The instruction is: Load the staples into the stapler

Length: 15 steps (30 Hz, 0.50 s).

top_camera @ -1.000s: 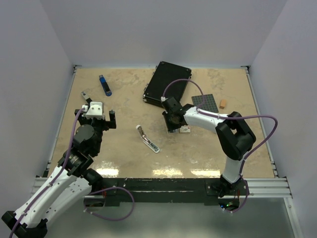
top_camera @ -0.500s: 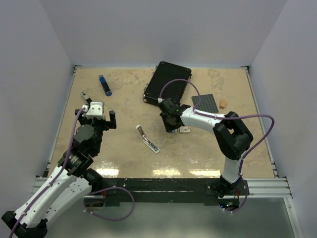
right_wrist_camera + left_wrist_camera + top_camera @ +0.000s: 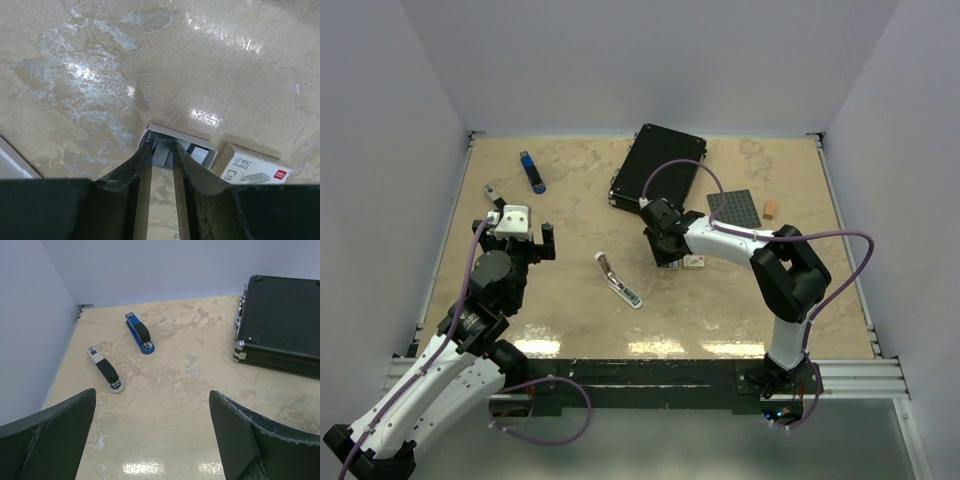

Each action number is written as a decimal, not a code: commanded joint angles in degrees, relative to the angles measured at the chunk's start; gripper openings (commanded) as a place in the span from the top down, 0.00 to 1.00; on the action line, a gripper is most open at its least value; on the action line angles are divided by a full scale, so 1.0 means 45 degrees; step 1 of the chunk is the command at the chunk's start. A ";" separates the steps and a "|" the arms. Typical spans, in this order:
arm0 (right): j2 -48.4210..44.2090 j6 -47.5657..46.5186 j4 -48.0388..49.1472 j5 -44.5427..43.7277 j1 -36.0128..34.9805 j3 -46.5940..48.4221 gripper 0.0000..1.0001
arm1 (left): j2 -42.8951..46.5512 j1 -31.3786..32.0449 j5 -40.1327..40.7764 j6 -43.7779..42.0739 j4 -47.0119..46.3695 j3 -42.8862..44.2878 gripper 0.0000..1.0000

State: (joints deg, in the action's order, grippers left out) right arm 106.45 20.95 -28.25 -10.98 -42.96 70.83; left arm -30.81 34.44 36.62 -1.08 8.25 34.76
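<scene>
The staples lie in an open white tray (image 3: 202, 141), with the printed white box sleeve (image 3: 256, 171) beside it. My right gripper (image 3: 162, 146) reaches into the tray, its jaws part open around a grey strip of staples (image 3: 163, 154). From above, the right gripper (image 3: 670, 252) sits just left of the small white box (image 3: 695, 262). A stapler (image 3: 618, 280) lies opened flat in the table's middle, left of the box. My left gripper (image 3: 152, 440) hangs open and holds nothing, above the table at the left (image 3: 521, 240).
A blue stapler (image 3: 140, 334) and a black-and-white stapler (image 3: 106, 372) lie at the far left. A black case (image 3: 658, 168) sits at the back centre. Beside it are a dark mat (image 3: 735, 208) and an orange cube (image 3: 771, 209).
My right gripper is still at the staple box. The left arm has not moved.
</scene>
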 commanded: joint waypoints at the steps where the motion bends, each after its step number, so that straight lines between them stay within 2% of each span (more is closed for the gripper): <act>1: 0.0113 -0.0065 -0.0304 0.0194 -0.0238 0.0452 0.73 | -0.0048 -0.0113 -0.0072 0.0123 -0.0173 -0.0050 0.00; 15: -0.0061 -0.0279 -0.0364 0.0173 -0.0492 0.0491 0.74 | -0.0127 -0.0113 -0.0169 0.0143 -0.0154 -0.0049 0.00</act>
State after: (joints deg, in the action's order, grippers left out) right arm 106.91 20.80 -29.36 -10.96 -44.64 71.57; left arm -31.29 34.44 36.38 -1.08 8.25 34.76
